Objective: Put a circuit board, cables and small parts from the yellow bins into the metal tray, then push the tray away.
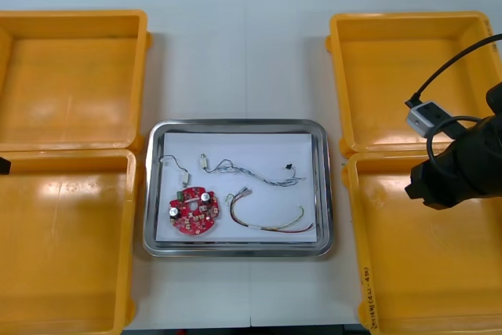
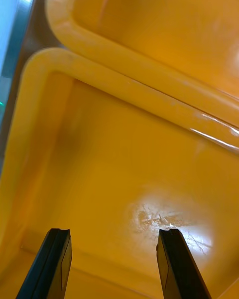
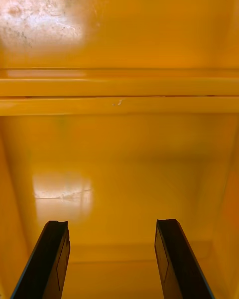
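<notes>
Circuit board (image 1: 194,211) and cables (image 1: 251,169) lie in metal tray (image 1: 235,250). Right gripper (image 2: 114,234), left gripper (image 3: 112,224) above yellow bins (image 1: 408,272), fingers apart. Bin-rim print (image 1: 366,292) unreadable.

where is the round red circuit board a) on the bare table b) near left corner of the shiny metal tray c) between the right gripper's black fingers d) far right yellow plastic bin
b: the round red circuit board lies on the white inside of the shiny metal tray, in its near left corner; the right gripper is open over a yellow bin, holding nothing.
</notes>
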Robot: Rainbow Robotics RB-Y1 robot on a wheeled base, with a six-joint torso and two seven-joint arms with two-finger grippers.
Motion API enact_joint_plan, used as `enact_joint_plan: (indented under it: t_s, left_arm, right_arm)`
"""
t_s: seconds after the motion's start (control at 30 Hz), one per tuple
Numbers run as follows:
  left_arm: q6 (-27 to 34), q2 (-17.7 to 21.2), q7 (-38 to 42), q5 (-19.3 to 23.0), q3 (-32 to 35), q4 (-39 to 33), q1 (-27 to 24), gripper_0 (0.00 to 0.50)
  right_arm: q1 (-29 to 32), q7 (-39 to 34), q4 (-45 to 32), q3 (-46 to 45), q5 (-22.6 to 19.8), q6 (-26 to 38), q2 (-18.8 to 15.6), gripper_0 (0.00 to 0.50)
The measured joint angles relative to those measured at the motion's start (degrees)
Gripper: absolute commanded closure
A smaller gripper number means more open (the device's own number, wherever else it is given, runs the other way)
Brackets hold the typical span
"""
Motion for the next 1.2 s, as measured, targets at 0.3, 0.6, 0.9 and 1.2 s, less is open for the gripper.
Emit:
enact_joint_plan:
  t_s: [0.3,0.6,0.9,1.2]
  left_arm:
    - [0.0,-3.8,-1.9,-2.8,0.2,-0.8,1.6,0.0]
    - [0.0,-4.1,-1.9,-3.5,0.2,-0.9,1.6,0.0]
    - [0.0,-4.2,-5.6,-4.3,0.2,-0.9,1.6,0.0]
    - [0.0,-4.2,-6.3,-4.7,0.2,-1.4,1.6,0.0]
  right_arm:
    - [-5.1,4.3,-1.6,7.5,-0.7,-0.1,1.2,0.0]
    - [-10.7,4.7,-1.6,16.8,1.4,-0.1,4.6,0.0]
    - [-17.5,8.1,-1.6,27.4,3.4,-0.1,7.7,0.0]
    - [-21.3,8.7,-1.5,32.4,3.7,-0.1,8.5,0.0]
